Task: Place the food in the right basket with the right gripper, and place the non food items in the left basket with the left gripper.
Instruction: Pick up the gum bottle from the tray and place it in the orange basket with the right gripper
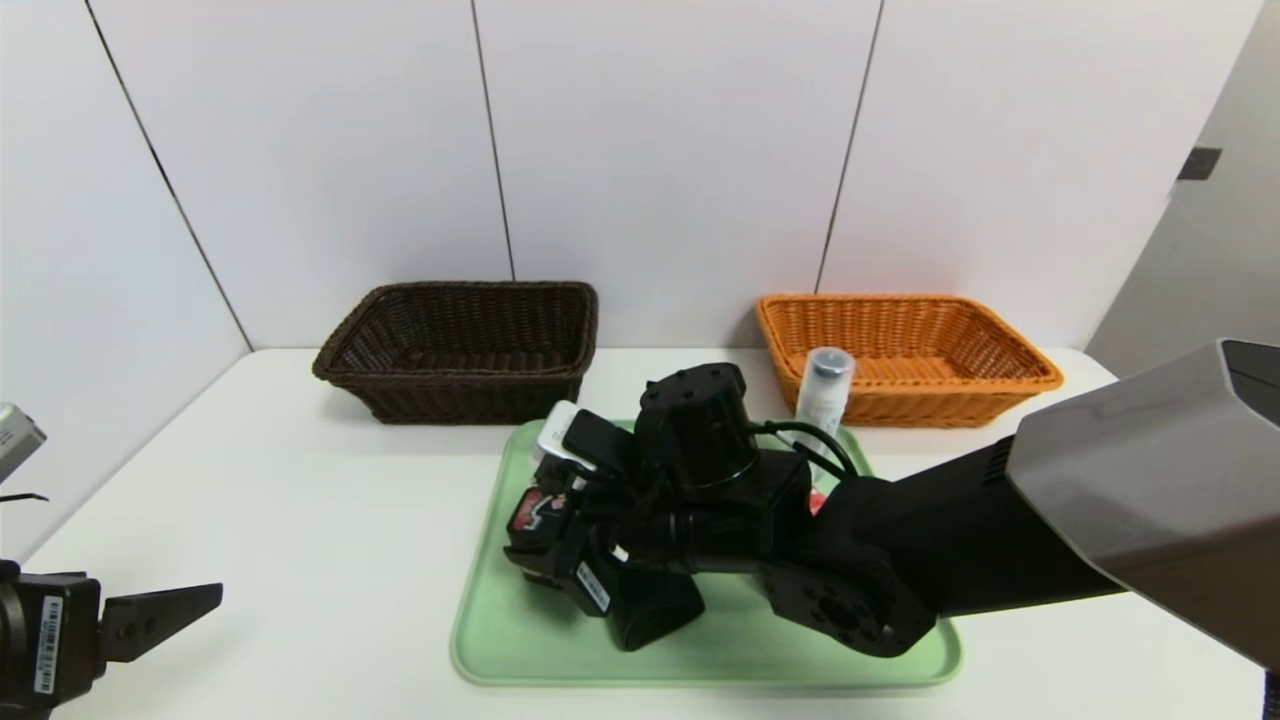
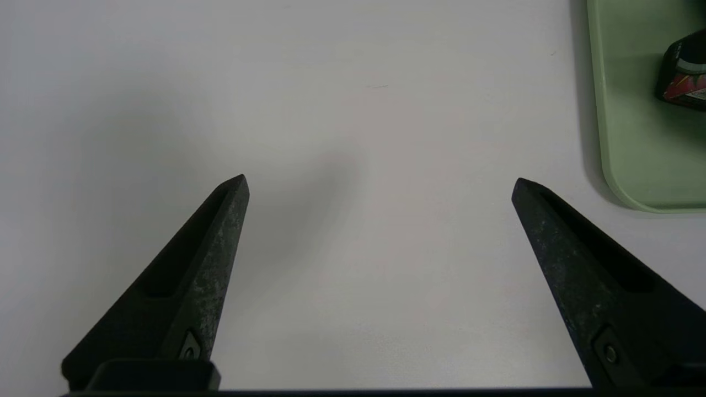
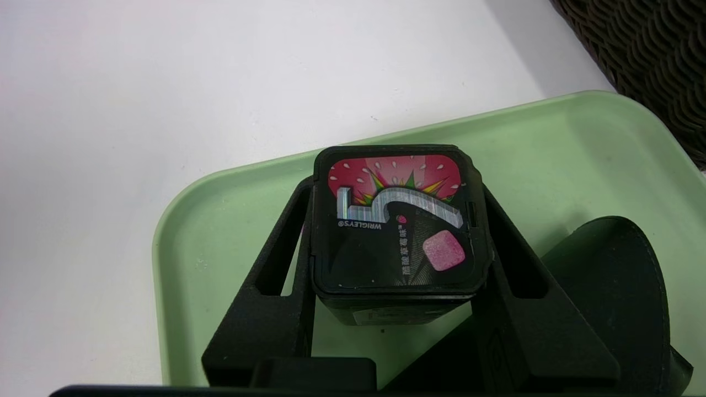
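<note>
White table (image 1: 300, 520), pale wall panels behind. Right gripper (image 3: 394, 220) over green tray (image 1: 520, 640), fingers clamped on dark boxy pack (image 3: 397, 220) (pink-red label). Left gripper (image 2: 380, 184) spread wide, parked above table. Orange basket (image 1: 1000, 365), brown basket (image 1: 400, 380) at back.

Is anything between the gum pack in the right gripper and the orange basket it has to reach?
The right gripper is shut on the gum pack over the green tray. The white bottle stands upright at the tray's far edge, just in front of the orange basket, close to a direct path.
</note>
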### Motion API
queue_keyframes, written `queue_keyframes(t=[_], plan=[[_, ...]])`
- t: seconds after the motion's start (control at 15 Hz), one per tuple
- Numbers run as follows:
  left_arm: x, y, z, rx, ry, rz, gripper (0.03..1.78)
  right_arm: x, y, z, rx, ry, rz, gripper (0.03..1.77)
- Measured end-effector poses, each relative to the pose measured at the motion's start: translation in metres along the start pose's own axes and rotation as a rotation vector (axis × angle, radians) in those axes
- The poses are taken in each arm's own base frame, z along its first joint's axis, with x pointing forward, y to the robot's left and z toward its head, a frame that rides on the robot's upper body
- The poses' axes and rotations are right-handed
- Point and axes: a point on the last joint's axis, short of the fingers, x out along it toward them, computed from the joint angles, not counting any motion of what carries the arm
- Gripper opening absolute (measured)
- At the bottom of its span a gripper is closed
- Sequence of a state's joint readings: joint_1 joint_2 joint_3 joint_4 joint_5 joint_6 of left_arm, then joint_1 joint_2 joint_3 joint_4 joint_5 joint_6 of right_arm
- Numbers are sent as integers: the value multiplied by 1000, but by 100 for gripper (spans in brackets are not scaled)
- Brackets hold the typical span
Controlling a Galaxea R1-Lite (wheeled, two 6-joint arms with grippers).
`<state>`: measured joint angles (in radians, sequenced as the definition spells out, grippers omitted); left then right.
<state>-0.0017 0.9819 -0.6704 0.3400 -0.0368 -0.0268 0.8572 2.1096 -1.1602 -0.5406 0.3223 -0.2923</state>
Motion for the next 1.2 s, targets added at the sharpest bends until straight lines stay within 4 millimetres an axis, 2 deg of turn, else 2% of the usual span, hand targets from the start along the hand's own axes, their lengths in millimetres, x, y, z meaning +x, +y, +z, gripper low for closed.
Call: queue_keyframes(t=[0.33,0.73,1.0,1.2], plan=[[-1,0,0,12,-4,1,169,-8,0,10,2,-29,-4,78],[-2,0,2,14,-15,-1,169,-37,0,49,61,-130,-37,78],[-5,0,4,13,-32,-4,169,-64,-5,77,93,-176,-185,78],[-8,0,3,14,-42,-4,169,-88,-23,95,109,-220,-354,78]])
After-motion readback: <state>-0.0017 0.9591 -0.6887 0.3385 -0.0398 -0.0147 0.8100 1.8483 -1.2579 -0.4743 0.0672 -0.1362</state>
